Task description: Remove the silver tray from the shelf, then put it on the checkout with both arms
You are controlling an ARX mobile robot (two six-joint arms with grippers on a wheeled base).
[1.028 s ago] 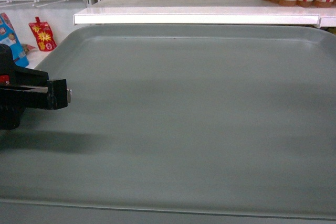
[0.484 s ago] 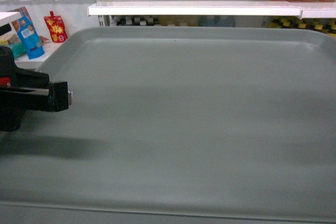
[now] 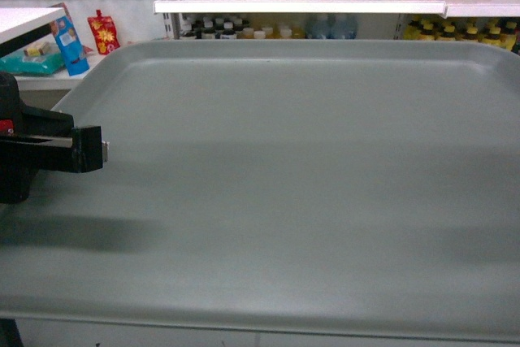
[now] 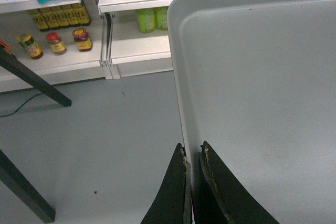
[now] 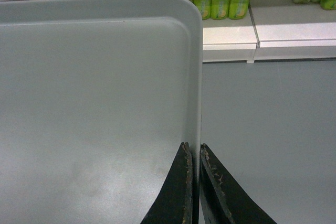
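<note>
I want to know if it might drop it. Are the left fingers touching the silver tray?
Touching. The left wrist view shows the left gripper with its fingers closed on the silver tray rim.

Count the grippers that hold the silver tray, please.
2: left gripper clamps the silver tray at its left rim; right gripper clamps its right rim.

Grey floor (image 4: 105, 129), dark slanted table legs (image 4: 37, 85), seemingly bottles (image 5: 220, 6) behind.
</note>
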